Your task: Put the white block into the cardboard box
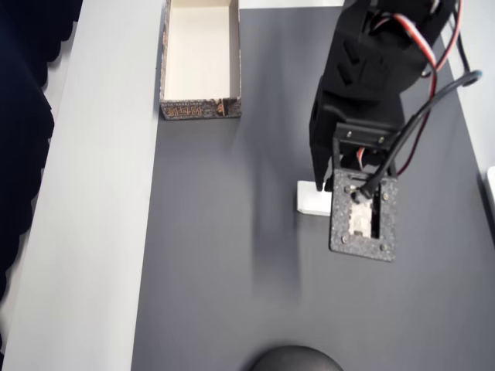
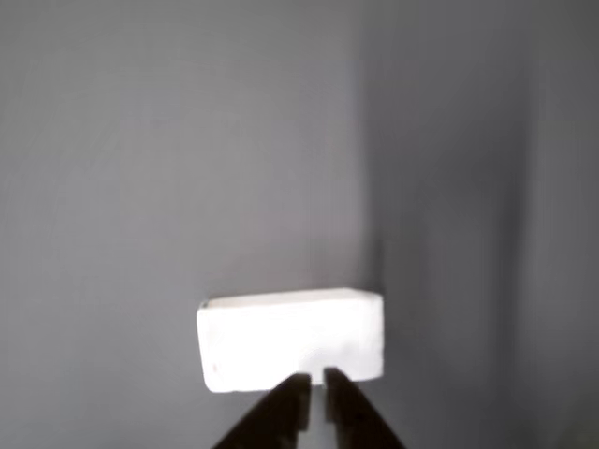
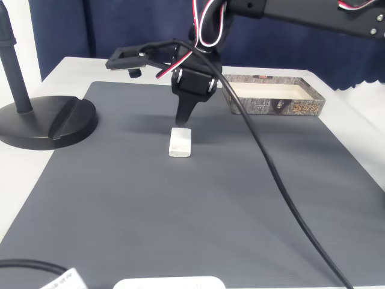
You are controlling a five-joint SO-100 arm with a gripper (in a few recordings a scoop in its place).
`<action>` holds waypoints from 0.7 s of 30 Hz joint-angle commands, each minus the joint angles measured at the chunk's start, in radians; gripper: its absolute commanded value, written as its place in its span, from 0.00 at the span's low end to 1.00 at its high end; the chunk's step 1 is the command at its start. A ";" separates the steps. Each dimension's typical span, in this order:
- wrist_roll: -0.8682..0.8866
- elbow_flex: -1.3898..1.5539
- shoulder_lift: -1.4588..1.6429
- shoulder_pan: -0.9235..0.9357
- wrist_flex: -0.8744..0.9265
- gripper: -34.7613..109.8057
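Claw tips hang straight down over the white block, right at its far edge in the fixed view, and the two fingers are pressed nearly together with only a thin slit between them, pinching nothing. In the wrist view the dark fingertips point at the near long side of the white block; whether they touch it is hard to tell from these angles. That block lies flat on the dark grey mat that covers the desk, near the mat's middle. From overhead the block peeks out at the left of the black arm, which hides its right part. The cardboard box sits well apart from the block, at the mat's upper left corner in the overhead view, open side up with its pale inside showing. A black round stand base rests to the block's left in the fixed view, on the mat's edge.
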 commanded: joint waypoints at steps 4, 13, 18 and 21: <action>0.026 -0.153 -0.009 0.003 0.075 0.24; 0.029 -0.253 -0.071 -0.006 0.115 0.24; 0.041 -0.321 -0.109 -0.008 0.140 0.23; 0.052 -0.364 -0.135 -0.011 0.156 0.23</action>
